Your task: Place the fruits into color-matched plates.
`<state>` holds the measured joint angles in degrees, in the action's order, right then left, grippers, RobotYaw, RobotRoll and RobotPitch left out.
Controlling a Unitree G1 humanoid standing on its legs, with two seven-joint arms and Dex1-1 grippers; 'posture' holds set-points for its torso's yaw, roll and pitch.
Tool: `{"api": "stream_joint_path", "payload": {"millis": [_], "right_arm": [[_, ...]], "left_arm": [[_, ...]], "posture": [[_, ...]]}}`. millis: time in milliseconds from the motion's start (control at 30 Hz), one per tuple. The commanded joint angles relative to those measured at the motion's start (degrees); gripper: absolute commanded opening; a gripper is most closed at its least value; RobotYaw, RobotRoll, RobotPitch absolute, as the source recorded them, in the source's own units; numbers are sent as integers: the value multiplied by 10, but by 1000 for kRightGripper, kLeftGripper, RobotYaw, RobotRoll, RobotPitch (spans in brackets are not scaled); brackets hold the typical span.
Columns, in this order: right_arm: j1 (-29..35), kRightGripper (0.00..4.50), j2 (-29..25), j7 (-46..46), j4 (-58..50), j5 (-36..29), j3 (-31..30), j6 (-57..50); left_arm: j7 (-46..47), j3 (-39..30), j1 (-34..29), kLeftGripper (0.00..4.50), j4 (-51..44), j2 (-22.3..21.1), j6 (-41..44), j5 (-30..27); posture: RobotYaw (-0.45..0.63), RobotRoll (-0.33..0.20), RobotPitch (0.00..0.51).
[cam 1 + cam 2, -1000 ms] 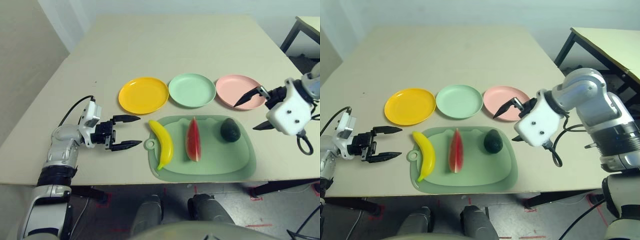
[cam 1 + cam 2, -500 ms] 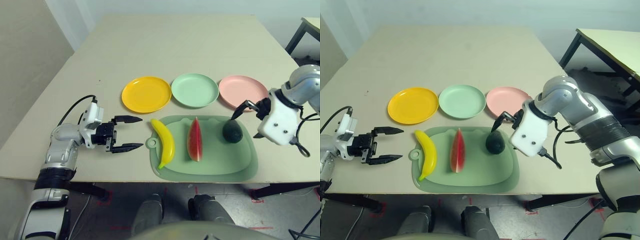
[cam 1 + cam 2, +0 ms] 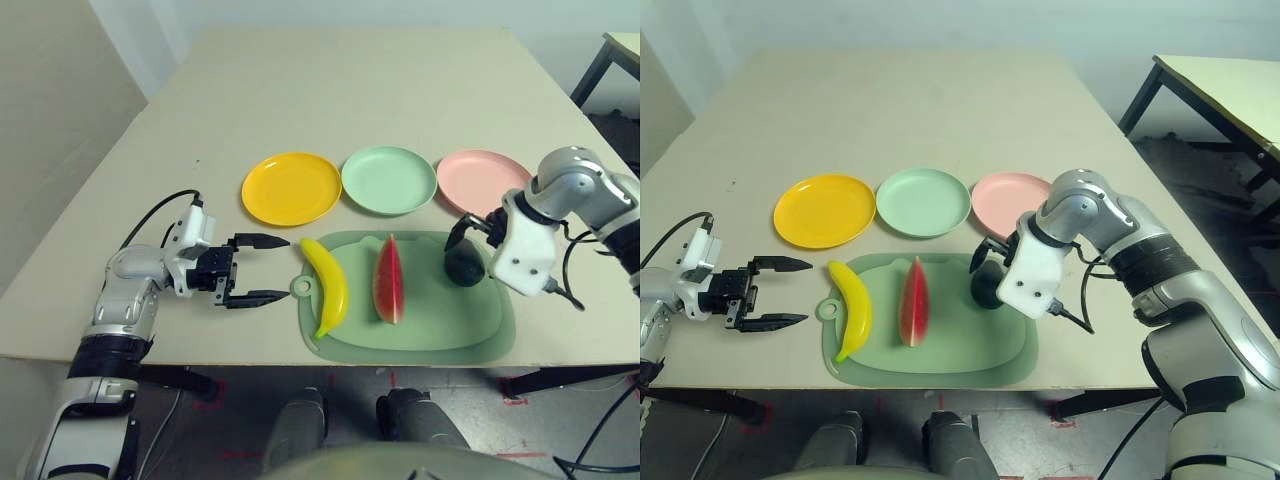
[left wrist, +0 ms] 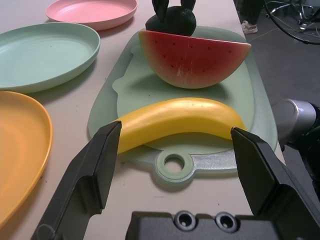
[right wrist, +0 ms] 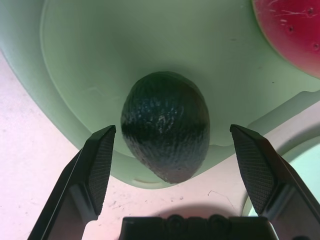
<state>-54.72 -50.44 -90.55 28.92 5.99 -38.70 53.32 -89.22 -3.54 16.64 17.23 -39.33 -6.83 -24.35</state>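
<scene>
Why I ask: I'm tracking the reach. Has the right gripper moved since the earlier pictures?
Yes: the right gripper moved away from the pink plate, toward the robot and its left, to the avocado.

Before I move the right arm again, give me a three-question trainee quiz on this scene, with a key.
1. Which fruit lies between the banana and the avocado on the mat?
2. True or false: the left gripper is holding the banana.
3. Fill in: of the three plates, the ____ one stands in the middle.

Key: 1. The watermelon. 2. False; its fingers are open, beside the banana. 3. Mint green.
</scene>
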Motion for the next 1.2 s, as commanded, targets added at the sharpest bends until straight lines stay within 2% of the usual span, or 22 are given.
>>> {"api": "stream_joint_path", "payload": {"millis": [33,533,633,733,767,1033,1200], "right_arm": [[8,4500,4,4,0,10,12,-4],[26,4500,6,4,-10,15,16,-38],[26,4045,8,4,-10,17,17,-41],[26,3043,11,3,-8,19,21,-43],[25,2918,11,2,-8,19,22,-43],[7,2918,22,-4,4,13,32,-57],[-10,2918,26,-19,-3,-13,41,-93]], "left_arm": [[1,8,-9,4460,-15,-6,1,4],[17,2,-3,4460,-24,-8,-19,4],[18,3,-4,4500,-26,-8,-19,4],[19,3,-4,4500,-27,-9,-20,4],[20,3,-4,4500,-27,-9,-20,4],[29,0,5,4500,-23,-4,-7,-4],[52,-10,13,4500,-20,4,6,-15]], "posture": [[22,0,93],[35,0,88],[36,0,87],[36,0,87],[36,0,87],[26,0,88],[17,0,85]]}}
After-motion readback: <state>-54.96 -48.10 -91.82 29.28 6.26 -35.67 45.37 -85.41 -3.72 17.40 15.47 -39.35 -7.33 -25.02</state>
